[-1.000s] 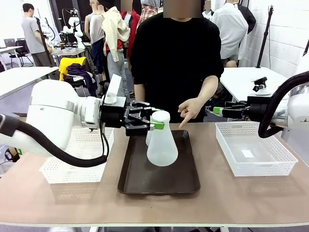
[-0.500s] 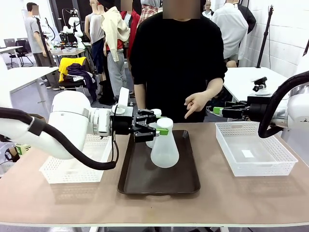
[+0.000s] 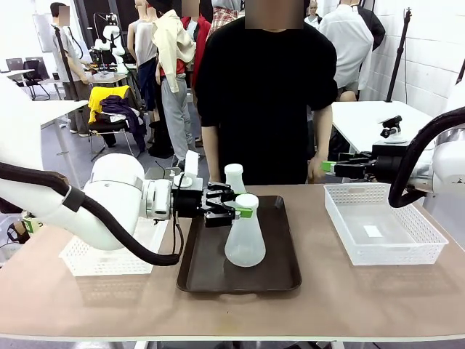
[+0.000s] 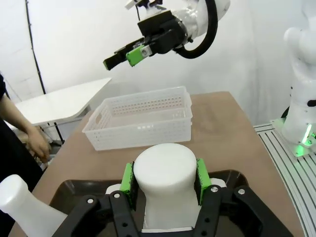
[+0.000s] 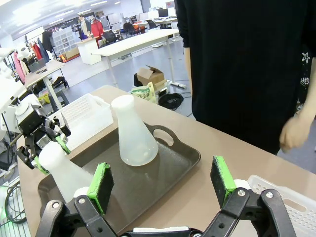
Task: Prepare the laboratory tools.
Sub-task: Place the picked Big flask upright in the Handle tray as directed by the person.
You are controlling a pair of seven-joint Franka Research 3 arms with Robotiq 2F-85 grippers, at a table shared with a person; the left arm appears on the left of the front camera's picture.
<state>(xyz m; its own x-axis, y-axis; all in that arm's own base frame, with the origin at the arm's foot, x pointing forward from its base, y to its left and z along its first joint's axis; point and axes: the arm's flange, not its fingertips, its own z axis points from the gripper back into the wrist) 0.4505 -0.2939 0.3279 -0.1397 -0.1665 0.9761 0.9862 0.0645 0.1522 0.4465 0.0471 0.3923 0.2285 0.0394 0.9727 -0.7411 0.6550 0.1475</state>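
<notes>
Front view: the near flask (image 3: 245,233) is clamped at its neck by the left gripper (image 3: 231,207), base on the brown tray (image 3: 280,273).
Second flask (image 3: 234,178): upright behind it.
Right gripper (image 5: 163,185): spread wide, nothing held.
Advice: the flask should be kept upright, the lift made straight.

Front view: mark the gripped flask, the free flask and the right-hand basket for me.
gripped flask (image 3: 245,243), front view, on its conical body below the neck.
free flask (image 3: 234,179), front view, on its neck at the tray's far side.
right-hand basket (image 3: 421,249), front view, on its near mesh wall.
</notes>
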